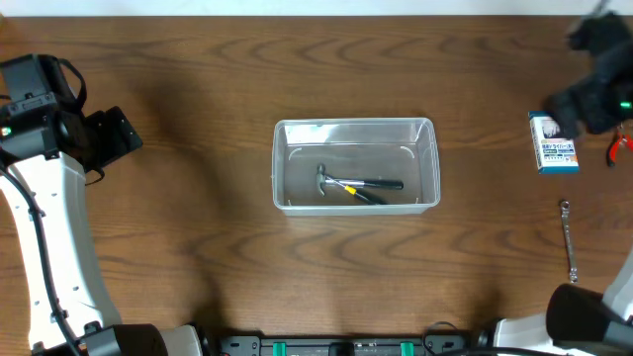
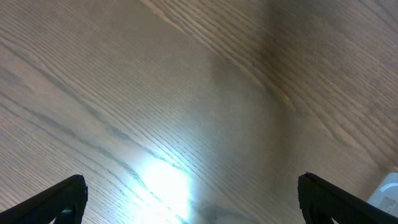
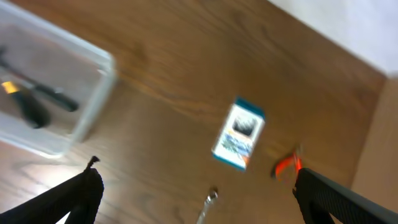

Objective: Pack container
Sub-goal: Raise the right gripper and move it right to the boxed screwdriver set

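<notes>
Tabletop [image 1: 198, 247]: container [image 1: 354, 123] well apart from both jaws.

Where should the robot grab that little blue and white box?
Pinch the box across its two long sides, near the middle, coming straight down. It lies flat on the table, so its underside is unreachable, and its narrow width probably suits the right gripper best.
</notes>
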Robot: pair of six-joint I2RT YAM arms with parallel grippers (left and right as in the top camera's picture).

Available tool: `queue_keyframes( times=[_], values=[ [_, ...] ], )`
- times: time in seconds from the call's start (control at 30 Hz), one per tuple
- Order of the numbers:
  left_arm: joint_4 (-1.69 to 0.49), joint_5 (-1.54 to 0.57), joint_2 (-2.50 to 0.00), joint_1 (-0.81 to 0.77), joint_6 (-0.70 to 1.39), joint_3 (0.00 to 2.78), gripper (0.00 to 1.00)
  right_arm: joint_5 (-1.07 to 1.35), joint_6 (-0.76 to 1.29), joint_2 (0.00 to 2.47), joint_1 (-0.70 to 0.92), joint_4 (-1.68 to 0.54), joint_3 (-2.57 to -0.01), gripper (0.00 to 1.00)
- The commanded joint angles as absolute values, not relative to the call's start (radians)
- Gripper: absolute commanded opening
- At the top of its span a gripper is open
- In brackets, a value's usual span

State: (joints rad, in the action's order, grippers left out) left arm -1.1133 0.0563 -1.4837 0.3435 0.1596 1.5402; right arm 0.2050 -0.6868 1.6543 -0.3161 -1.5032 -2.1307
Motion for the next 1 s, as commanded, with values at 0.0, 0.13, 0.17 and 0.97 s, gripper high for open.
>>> queue_keyframes(
  times=[0.0,0.13,0.17,0.97],
  values=[
    [-1.114,0.065,-1.476,0.346,0.154,1.556,0.98,0.235,-0.666,1.691,-0.398,-1.488,-2.126,0.99],
    [-1.114,0.065,-1.476,0.346,0.154,1.556,0.98,0.155,-0.580,1.754,-0.449,-1.414,-2.126,0.99],
    [-1.114,0.065,-1.476,0.346,0.154,1.556,0.98,0.140,-0.561,1.773,-0.453,-1.396,-2.126,0.99],
    [-1.114,0.065,-1.476,0.346,0.154,1.556,0.98,0.052,-0.286,2.228,-0.451,-1.258,-2.164,0.99]
  ],
)
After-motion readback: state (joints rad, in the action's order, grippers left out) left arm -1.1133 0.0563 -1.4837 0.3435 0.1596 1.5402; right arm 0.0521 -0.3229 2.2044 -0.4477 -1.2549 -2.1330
